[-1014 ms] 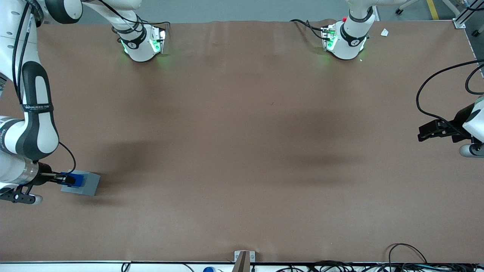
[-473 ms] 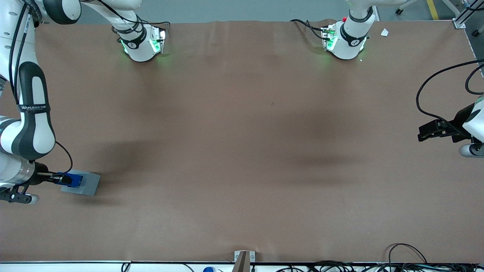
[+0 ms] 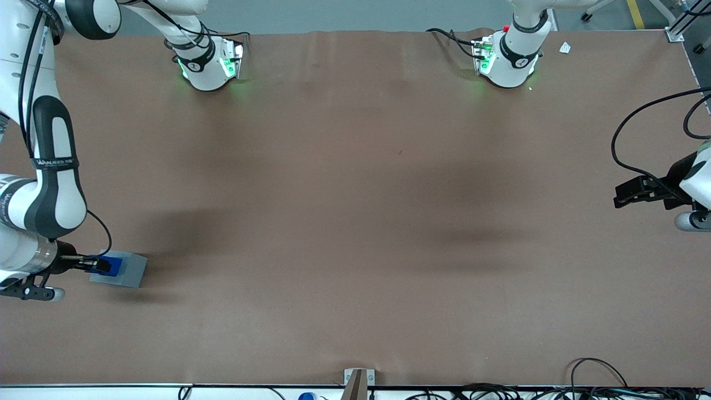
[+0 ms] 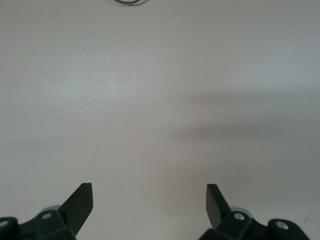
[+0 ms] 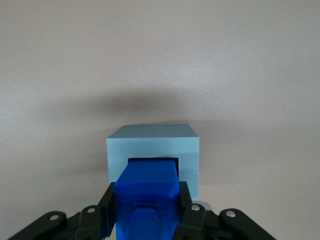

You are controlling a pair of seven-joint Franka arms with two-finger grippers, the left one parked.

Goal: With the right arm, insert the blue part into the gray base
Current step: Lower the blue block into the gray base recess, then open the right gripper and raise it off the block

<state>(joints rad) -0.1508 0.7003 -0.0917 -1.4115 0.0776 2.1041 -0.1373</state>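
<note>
Blue part [image 5: 147,192], gripper [image 5: 148,212]-clamped, enters gray base [image 5: 152,140].

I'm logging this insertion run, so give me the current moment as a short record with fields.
stage: blue part entering the recess of the gray base
gripper: shut on the blue part, directly over the base
gray base location: on the brown table, toward the working arm's end
insertion: partly in; full seating cannot be told

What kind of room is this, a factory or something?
More likely a robotics lab or test bench. A wide brown table carries white arm bases lit green, and loose cables trail along its edge. The gripper holds a blue part at a gray base.
</note>
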